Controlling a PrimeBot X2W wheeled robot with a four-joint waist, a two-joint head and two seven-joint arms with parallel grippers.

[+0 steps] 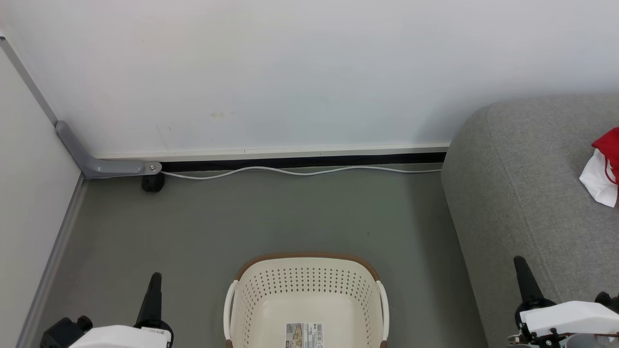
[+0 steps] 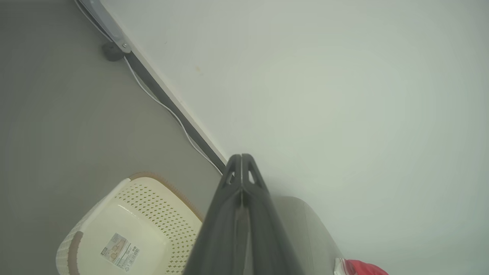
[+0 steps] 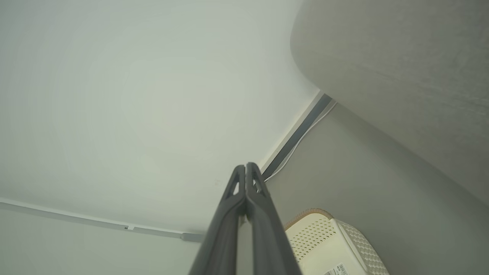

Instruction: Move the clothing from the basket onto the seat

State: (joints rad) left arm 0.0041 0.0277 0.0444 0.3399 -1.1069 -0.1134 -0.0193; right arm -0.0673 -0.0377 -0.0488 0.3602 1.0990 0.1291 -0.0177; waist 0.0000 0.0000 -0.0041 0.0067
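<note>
left end effector [image 1: 154, 280]: pressed together, empty
right end effector [image 1: 521, 263]: same, pressed together, empty
basket [image 1: 309, 258]: nothing inside
clothing [image 1: 604, 169]: red-and-white heap on the seat [image 1: 522, 183]
progress: looks basically done

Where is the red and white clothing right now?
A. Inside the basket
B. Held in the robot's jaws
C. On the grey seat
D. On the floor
C: the clothing lies on the seat at the right, while the basket has a bare base apart from its label sticker.
</note>
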